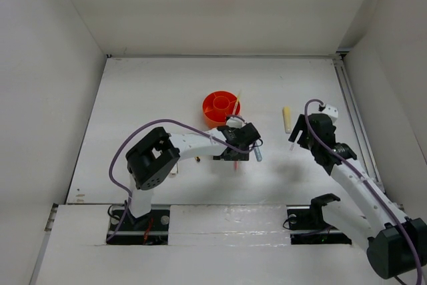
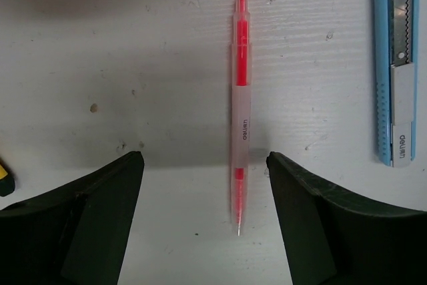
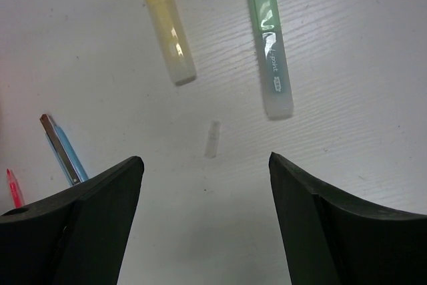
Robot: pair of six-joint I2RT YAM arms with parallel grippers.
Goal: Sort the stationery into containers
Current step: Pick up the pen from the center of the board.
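The left gripper gapes open, empty. A slim red translucent plastic pen lies lengthwise between its fingers, touching neither.

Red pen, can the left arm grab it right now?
Probably yes. The left gripper hangs right above the red pen, its jaws open on either side. Nothing covers the pen, and the blue cutter lies apart from it.

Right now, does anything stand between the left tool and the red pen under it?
Nothing visible does. The left tool is open above the red pen, which lies flat on the table in line with the gap between its fingers. The blue cutter lies to one side, apart from the pen.
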